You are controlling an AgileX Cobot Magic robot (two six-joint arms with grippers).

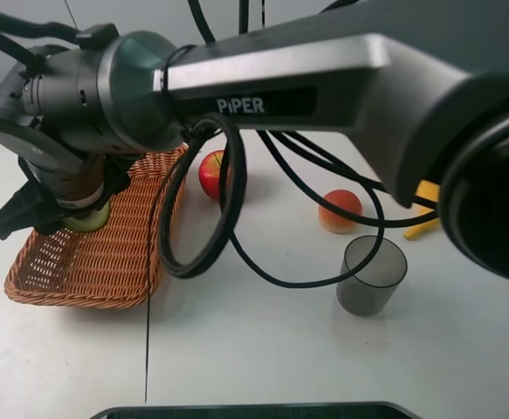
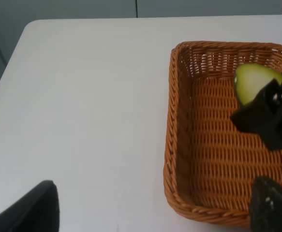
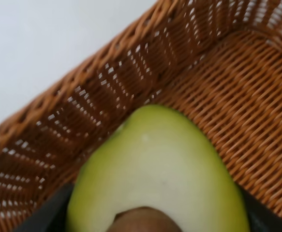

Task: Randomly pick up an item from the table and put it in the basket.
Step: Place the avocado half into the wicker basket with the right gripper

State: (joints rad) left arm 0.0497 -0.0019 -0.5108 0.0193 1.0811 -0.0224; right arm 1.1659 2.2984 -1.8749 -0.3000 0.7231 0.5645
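My right gripper reaches across to the left and is shut on the halved avocado, holding it just over the brown wicker basket. In the right wrist view the avocado shows pale green flesh and the top of its brown pit, with the basket's wall close behind it. In the left wrist view the avocado hangs in the black right gripper inside the basket. My left gripper is open and empty beside the basket's near rim.
On the white table stand a red apple, an orange-red peach, a grey translucent cup and a yellow item half hidden by the arm. Black cables hang over the middle.
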